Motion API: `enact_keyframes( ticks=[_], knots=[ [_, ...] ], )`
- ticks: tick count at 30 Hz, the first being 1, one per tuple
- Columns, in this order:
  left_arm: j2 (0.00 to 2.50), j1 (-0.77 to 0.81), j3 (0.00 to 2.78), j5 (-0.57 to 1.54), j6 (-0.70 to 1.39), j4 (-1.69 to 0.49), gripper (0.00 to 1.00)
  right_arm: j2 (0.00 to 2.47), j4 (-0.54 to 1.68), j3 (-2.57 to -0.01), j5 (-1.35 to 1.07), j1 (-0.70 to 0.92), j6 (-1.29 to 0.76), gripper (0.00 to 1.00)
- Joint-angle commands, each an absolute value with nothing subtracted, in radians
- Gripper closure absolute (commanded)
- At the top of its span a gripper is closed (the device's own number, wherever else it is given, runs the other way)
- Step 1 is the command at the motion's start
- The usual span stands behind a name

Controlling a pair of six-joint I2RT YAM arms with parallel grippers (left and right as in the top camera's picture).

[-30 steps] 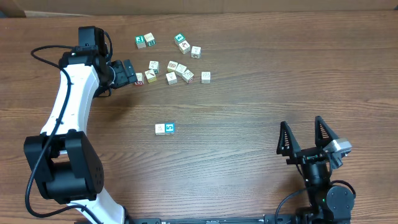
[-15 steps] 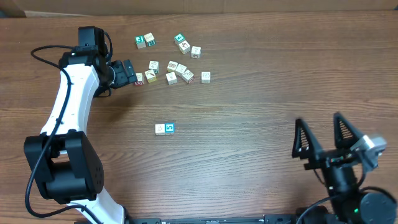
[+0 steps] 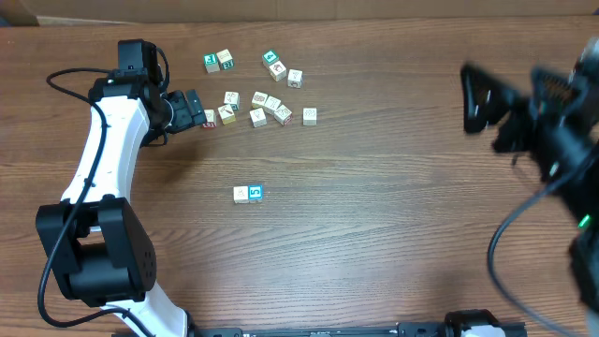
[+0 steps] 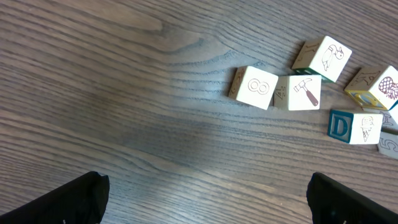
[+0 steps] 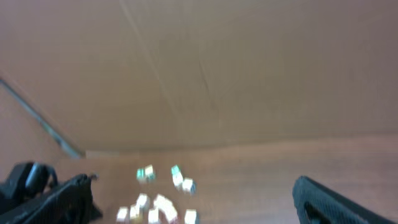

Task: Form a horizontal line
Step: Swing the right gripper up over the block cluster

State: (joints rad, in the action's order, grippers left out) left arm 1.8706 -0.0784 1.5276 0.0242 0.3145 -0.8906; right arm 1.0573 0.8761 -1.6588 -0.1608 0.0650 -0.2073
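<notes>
Brown wood table (image 3: 393, 243) from above. I see a short row (image 3: 249, 194), a white cube (image 3: 241, 194) touching the blue 5 cube (image 3: 256, 193), left of the middle. My left gripper (image 3: 198, 109) sits by the far pile of cubes (image 3: 265, 101). My right gripper (image 3: 513, 94) is blurry, at the right edge. Left wrist: fingers (image 4: 74, 199) wide apart, empty, 8 cube (image 4: 255, 88) ahead. Right wrist: blurry, fingers (image 5: 56, 200) wide apart, empty.
</notes>
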Motion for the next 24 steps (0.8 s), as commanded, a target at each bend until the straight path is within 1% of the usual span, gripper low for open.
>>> enact_keyframes(
  ticks=[1, 4, 6, 9, 16, 22, 24],
  knots=[
    [1.877, -0.072, 1.537, 0.019, 0.314, -0.889, 0.00, 1.242, 1.007, -1.963, -0.192, 0.060, -0.154, 0.00],
    [1.877, -0.072, 1.537, 0.019, 0.314, -0.889, 0.00, 1.433, 1.151, -2.253, -0.207, 0.060, -0.147, 0.00],
    [1.877, -0.072, 1.537, 0.019, 0.314, -0.889, 0.00, 1.549, 1.208, -2.411, -0.241, 0.060, -0.147, 0.00],
    [1.877, -0.072, 1.537, 0.019, 0.314, -0.889, 0.00, 1.682, 1.240, -2.549, -0.291, 0.065, -0.147, 0.00],
    [1.877, -0.072, 1.537, 0.019, 0.314, -0.889, 0.00, 1.878, 1.237, -2.572, -0.298, 0.122, -0.147, 0.00],
    [1.877, -0.072, 1.537, 0.018, 0.314, -0.889, 0.00, 2.025, 1.206, -2.572, -0.278, 0.212, -0.147, 0.00],
    [1.877, -0.072, 1.537, 0.018, 0.314, -0.889, 0.00, 2.067, 1.208, -2.572, -0.234, 0.247, -0.147, 0.00]
  ],
)
